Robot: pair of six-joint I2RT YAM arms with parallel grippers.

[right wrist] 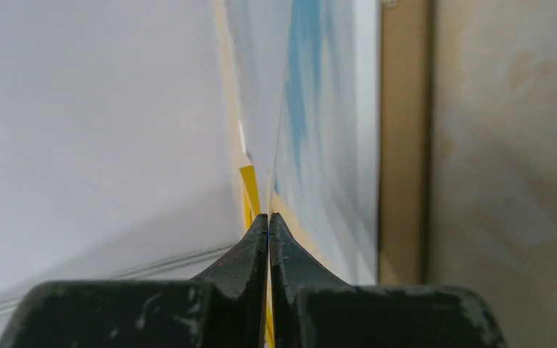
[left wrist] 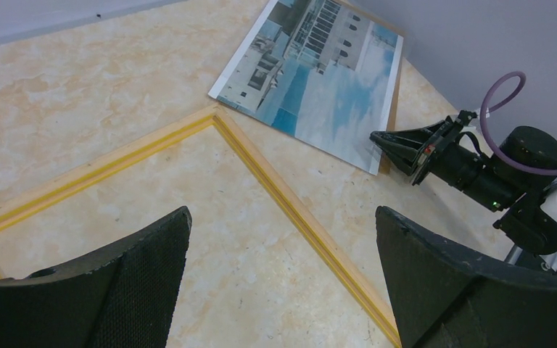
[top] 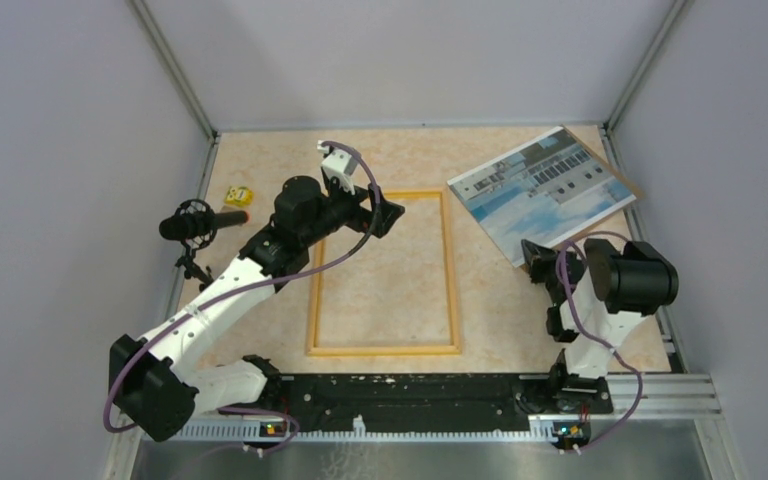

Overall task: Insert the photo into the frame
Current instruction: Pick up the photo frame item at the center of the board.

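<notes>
- Right jaws are closed, pinching a clear sheet at the near corner of the photo.
- The photo lies at the far right of the bench on a brown board, apart from the frame.
- Left jaws are wide open and empty, above the frame's far end.

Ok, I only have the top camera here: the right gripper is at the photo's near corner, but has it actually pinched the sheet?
Observer: No, not the photo. The right wrist view shows the right gripper shut on a clear sheet over the photo, with the sheet's edge running out from between the tips.
Operator: Did it catch the backing under it too?
Observer: It seems not. The brown board shows beside the tips, outside them.
Operator: And the left gripper?
Observer: The left wrist view shows the left gripper wide open and empty, over the frame, with one corner in sight ahead.
</notes>
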